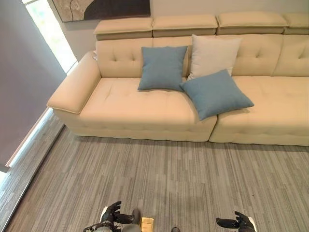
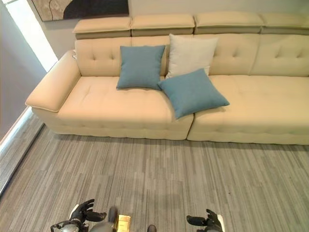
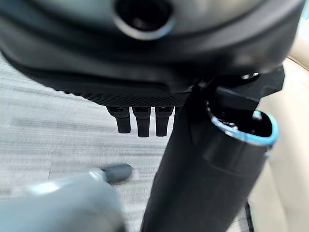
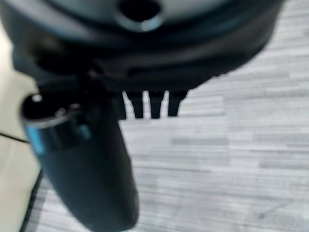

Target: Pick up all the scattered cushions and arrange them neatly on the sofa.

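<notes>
3 cushions (image 1: 215,93) on sofa (image 1: 125,108); wrist views show both hands (image 1: 112,212) relaxed, empty.

Head stereo pair: both eyes look steeply down and forward over the grey carpet (image 1: 183,174) to the cream sofa (image 1: 125,108), well apart from the robot. They share nearly the whole scene (right eye slightly offset). The 2 wrist cameras sit very close behind the left hand (image 3: 145,118) and right hand (image 4: 149,104), facing down at carpet.

Blue cushions (image 1: 162,67): two. White cushion (image 1: 213,55): one. Sofa (image 1: 120,104): one. Wall picture (image 1: 101,8): one.
</notes>
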